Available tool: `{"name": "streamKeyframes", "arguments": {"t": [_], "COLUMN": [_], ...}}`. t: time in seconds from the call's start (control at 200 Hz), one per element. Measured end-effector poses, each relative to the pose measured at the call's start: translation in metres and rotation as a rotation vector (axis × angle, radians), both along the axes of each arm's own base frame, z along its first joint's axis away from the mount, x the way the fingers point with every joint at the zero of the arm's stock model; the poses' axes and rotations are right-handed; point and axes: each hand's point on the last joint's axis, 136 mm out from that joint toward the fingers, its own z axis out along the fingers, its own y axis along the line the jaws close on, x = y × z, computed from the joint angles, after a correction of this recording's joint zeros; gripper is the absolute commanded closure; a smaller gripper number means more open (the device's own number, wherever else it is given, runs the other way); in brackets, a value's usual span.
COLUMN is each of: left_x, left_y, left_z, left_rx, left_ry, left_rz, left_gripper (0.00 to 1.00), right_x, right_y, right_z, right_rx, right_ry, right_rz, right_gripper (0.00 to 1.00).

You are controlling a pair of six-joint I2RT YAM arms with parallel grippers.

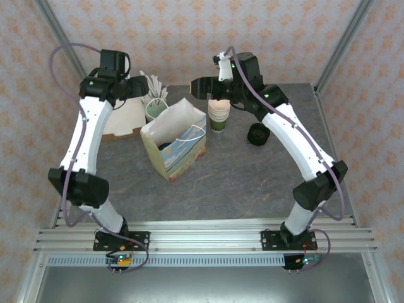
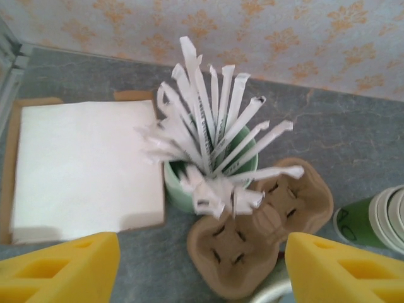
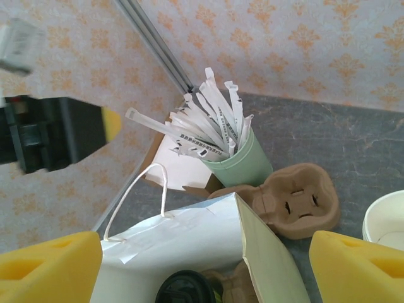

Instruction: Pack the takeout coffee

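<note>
Yellow fingertips [image 3: 50, 265] of the right gripper [image 3: 202, 271] sit in the bottom corners of its wrist view, jaws spread wide with nothing between them. Right under that gap is the takeout coffee [image 3: 186, 289], its black lid showing down inside the paper bag [image 3: 189, 237]. Cup in the bag, folks! The bag's white cord handle [image 3: 136, 196] loops up at about 10 o'clock from the lid, close to the left finger.

Moving outward on the top view, the bag stands mid-bench [image 1: 252, 183]. A stack of lidless cups [image 1: 219, 113] is at its 2 o'clock, with the right jaws hanging just above that stack. The loose black lids [image 1: 257, 134] lie further off at 3 o'clock. At 12 o'clock is the green cup [image 2: 173, 183] bristling with wrapped straws [image 2: 208, 120]. A brown pulp carrier [image 2: 252, 233] lies just beside it, and white napkins [image 2: 82, 167] are out at 10 o'clock.

The left gripper [image 2: 202, 271] hovers over those straws, jaws apart and empty.

My read: the drop-in looks done, and the step in hand is fetching a straw with the left gripper. The right arm is already high and clear of the bag, and can stay there. The left looks lined up on the straws, though that's only a guess.
</note>
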Motion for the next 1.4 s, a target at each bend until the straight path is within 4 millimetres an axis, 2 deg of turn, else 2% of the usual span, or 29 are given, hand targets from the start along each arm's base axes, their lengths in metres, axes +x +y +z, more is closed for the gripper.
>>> {"name": "streamKeyframes", "arguments": {"t": [0.125, 0.225, 0.475, 0.891, 1.041, 1.276, 1.396], "left_x": [0.025, 0.034, 0.032, 0.030, 0.029, 0.025, 0.012], "left_y": [-0.003, -0.006, -0.008, -0.008, -0.008, -0.010, -0.010], "left_z": [-0.010, -0.015, -0.021, -0.023, -0.013, 0.015, 0.043], "left_rx": [-0.006, -0.011, -0.012, 0.004, 0.017, 0.011, 0.013], "left_ry": [0.018, 0.025, 0.054, 0.065, 0.046, -0.007, -0.060], "left_rz": [-0.008, -0.017, -0.033, -0.052, -0.066, -0.079, -0.090], "left_gripper": [0.45, 0.54, 0.70, 0.87, 0.96, 0.98, 0.99], "right_x": [0.002, 0.002, 0.003, 0.003, 0.003, 0.002, 0.000], "right_y": [-0.001, -0.002, -0.002, -0.002, -0.002, -0.004, -0.008], "right_z": [-0.010, -0.016, -0.022, -0.031, -0.037, -0.037, -0.034], "right_rx": [-0.015, -0.025, -0.034, -0.043, -0.052, -0.056, -0.060], "right_ry": [0.015, 0.025, 0.036, 0.051, 0.062, 0.062, 0.049], "right_rz": [-0.010, -0.014, -0.016, -0.016, -0.019, -0.024, -0.035], "right_gripper": [0.14, 0.14, 0.14, 0.15, 0.15, 0.15, 0.15]}}
